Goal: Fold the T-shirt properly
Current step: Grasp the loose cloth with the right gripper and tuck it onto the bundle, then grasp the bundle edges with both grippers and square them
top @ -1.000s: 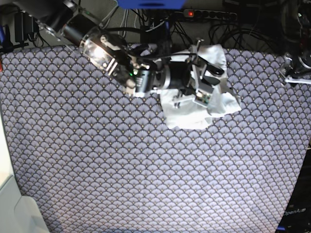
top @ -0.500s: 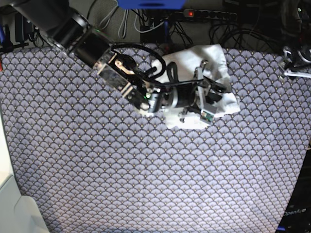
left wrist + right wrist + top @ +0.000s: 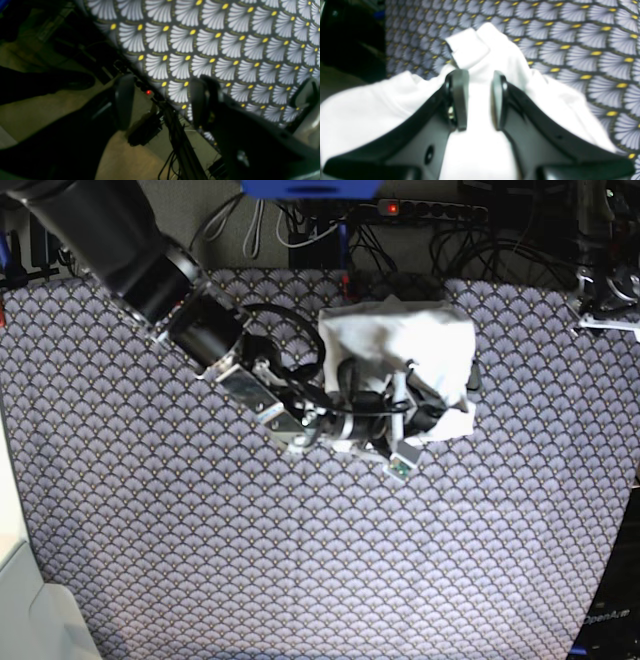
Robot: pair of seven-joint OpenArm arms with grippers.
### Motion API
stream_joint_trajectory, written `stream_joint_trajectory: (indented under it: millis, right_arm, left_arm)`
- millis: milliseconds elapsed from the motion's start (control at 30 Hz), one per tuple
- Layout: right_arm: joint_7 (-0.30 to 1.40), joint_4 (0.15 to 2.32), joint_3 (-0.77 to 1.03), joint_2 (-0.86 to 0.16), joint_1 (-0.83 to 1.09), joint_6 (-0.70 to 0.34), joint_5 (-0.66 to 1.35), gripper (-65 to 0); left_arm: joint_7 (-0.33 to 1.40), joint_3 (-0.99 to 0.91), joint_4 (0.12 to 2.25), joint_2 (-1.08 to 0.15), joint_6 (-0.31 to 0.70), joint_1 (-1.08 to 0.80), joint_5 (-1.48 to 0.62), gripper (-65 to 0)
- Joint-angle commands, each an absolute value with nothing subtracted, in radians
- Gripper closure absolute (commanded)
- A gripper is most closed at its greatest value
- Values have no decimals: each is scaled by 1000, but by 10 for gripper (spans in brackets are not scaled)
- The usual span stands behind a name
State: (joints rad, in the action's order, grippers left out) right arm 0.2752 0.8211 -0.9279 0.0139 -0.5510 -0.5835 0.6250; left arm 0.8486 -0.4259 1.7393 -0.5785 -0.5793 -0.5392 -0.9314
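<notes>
The T-shirt [image 3: 400, 345] lies bunched into a compact, roughly square bundle near the far edge of the tabletop [image 3: 300, 560], a little toward the far right corner as the base view shows it. It is already folded down small, but the near edge is lumpy and wrinkled rather than flat, so by my reading the task is in a late fold or tidy-up step, not finished.

The right gripper [image 3: 476, 100] sits low over the near edge of the bundle. In its wrist view the two fingers [image 3: 460, 97] stand a little apart with white cloth filling the gap between them and a small folded flap just beyond the tips; whether they are pinching that cloth or only resting over it — I cannot tell from the blur. In the base view the same gripper [image 3: 405, 430] touches the shirt's near edge, the arm reaching in from the far left corner.

The left gripper [image 3: 160, 100] is parked off the far right edge of the tabletop, half open and holding nothing; only the patterned cover, cables and floor show past it.

The next move probably calls for a firm hold on the loose near edge, then carrying it up and over toward the far edge — keeping the layers stacked so the bundle does not drag or unroll. The soft fabric is likely to slip or bunch if lifted by too thin a pinch.
</notes>
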Motion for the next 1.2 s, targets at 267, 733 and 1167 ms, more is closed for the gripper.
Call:
stream_joint_trajectory:
  millis: [267, 733, 1167]
  right_arm:
    - [170, 671, -921, 15, -588, -573, 618, -152]
    - [311, 1086, -894, -96, -496, -568, 622, -149]
    - [472, 1491, -837, -74, -232, -568, 616, -152]
  left_arm:
    - [839, -433, 1751, -596, -579, -532, -928, -338]
    - [839, -433, 1751, -596, -579, -530, -928, -338]
    - [839, -433, 1751, -596, -579, -529, -928, -338]
